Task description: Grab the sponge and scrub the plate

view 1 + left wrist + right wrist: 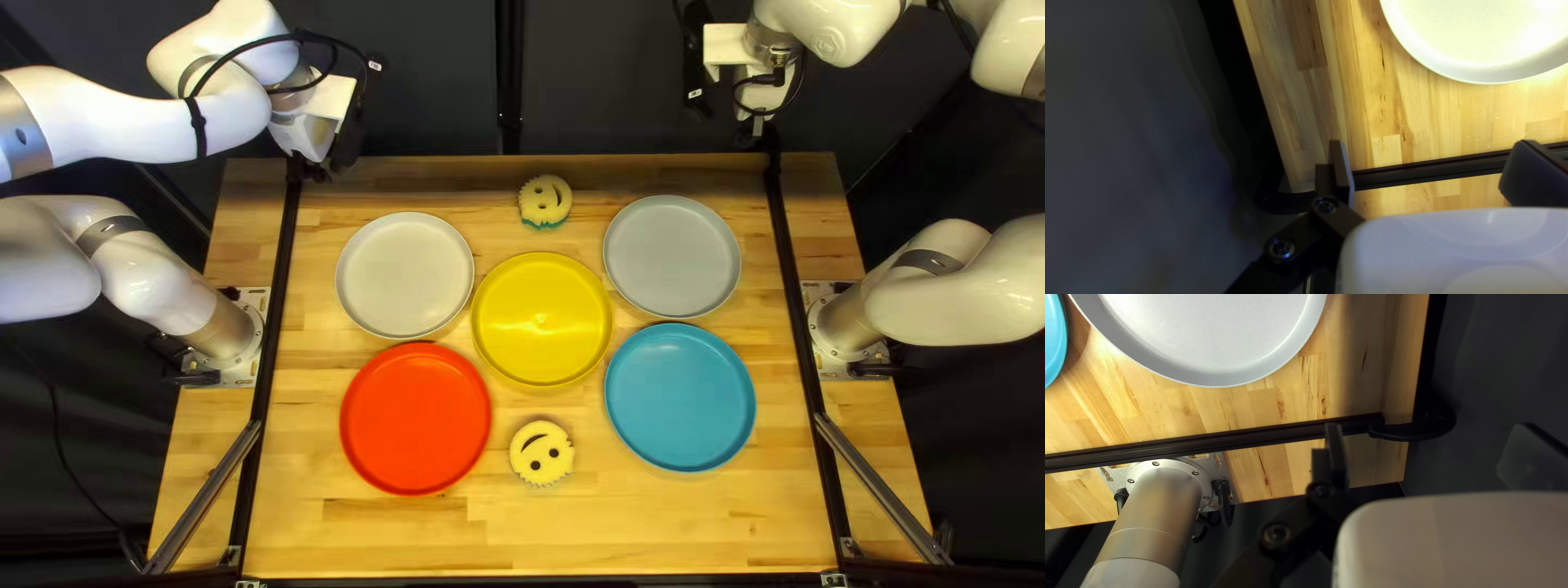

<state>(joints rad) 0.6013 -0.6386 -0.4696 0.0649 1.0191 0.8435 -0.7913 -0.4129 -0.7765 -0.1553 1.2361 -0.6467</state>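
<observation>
A: Starting with the left gripper [327, 164]?

B: Raised near the desk's [653, 528] far left corner, jaws spread wide, holding nothing.

A: And the right gripper [759, 136]?

B: Raised near the far right corner, jaws wide apart too, also holding nothing.

A: Going outward from there?

B: Ahead of the left one, a white plate [405, 274]. Ahead of the right one, a gray plate [672, 256]. Between those 2 but nearer, a yellow plate [541, 319]. Closer still, a red plate [415, 419] on the left and a blue plate [680, 397] on the right, making 5 in all, lying flat.

A: And for scrubbing?

B: Count 2 round yellow sponges with smiling faces: a near sponge [541, 453], between red and blue, and a far sponge [545, 201], green-edged, by the desk's far edge. Both resting on bare wood, apart from the plates.
</observation>
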